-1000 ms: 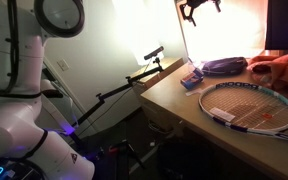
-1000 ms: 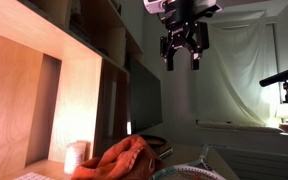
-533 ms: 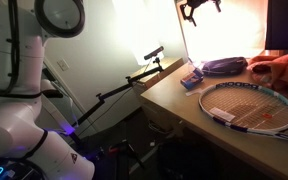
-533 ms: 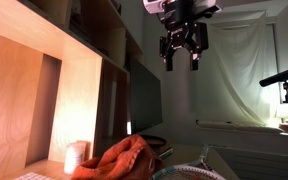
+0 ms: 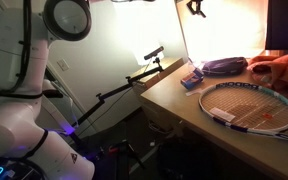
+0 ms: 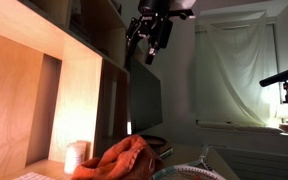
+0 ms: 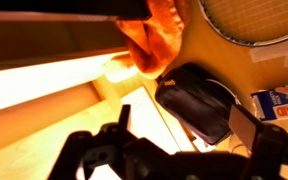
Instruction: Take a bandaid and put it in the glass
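The bandaid box (image 5: pixel 191 78) is small, flat and blue, and lies on the wooden desk by the tennis racket (image 5: pixel 252 105). It also shows in the wrist view (image 7: pixel 282 103). The glass (image 6: pixel 76 155) is small and pale and stands at the back of the desk, near the orange cloth (image 6: pixel 124 158). In the wrist view it is a bright blurred spot (image 7: pixel 119 69). My gripper (image 6: pixel 149 42) is high above the desk, tilted, open and empty. It sits at the top edge of an exterior view (image 5: pixel 196 7), and in the wrist view (image 7: pixel 184 125) its fingers are spread.
A dark pouch (image 5: pixel 224 66) lies between the box and the orange cloth (image 5: pixel 279 70), and it also shows in the wrist view (image 7: pixel 199 100). A lit wooden shelf unit (image 6: pixel 74 70) rises behind the desk. A camera arm (image 5: pixel 134 78) rises near the desk's edge.
The gripper has risen and swung sideways towards the shelf, and it now tilts. It stays open. Nothing on the desk has moved.
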You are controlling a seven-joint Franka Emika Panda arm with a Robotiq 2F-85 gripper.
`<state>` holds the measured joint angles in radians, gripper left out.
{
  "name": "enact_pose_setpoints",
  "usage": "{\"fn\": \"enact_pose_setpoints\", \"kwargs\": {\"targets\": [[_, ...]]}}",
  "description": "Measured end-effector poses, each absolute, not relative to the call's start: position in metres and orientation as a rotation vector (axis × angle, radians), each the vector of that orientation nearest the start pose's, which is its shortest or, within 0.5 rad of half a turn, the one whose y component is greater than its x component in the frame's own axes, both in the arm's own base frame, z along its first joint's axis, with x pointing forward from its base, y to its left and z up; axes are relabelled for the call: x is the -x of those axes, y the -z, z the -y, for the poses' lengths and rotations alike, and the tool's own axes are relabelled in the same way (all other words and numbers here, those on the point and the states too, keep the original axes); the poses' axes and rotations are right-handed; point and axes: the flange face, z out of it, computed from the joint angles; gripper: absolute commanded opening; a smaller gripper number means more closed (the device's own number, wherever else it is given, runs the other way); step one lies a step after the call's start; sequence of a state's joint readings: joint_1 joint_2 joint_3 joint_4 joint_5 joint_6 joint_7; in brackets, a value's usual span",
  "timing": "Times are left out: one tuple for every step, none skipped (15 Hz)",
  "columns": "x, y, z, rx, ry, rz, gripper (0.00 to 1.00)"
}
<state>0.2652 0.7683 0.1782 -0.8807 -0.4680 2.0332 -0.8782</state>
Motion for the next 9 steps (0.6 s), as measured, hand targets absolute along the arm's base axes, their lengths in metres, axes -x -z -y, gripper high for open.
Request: {"fn": "enact_pose_setpoints", "kwargs": {"targets": [[-0.749, -0.496, -0.266, 2.669, 0.623, 2.257, 1.0], [-0.751, -0.495, -0.271, 2.613, 0.695, 2.273, 1.0], [-0.753, -0.493, -0.275, 2.556, 0.742, 2.275, 1.0], [-0.753, -0.488, -0.277, 2.497, 0.753, 2.266, 1.0], [-0.753, -0.484, -0.279, 2.434, 0.756, 2.256, 1.0], [-0.753, -0.479, -0.28, 2.384, 0.743, 2.246, 1.0], [-0.752, -0.472, -0.28, 2.334, 0.71, 2.242, 1.0], [-0.751, -0.465, -0.28, 2.301, 0.665, 2.24, 1.0], [-0.75, -0.458, -0.28, 2.276, 0.613, 2.244, 1.0]]}}
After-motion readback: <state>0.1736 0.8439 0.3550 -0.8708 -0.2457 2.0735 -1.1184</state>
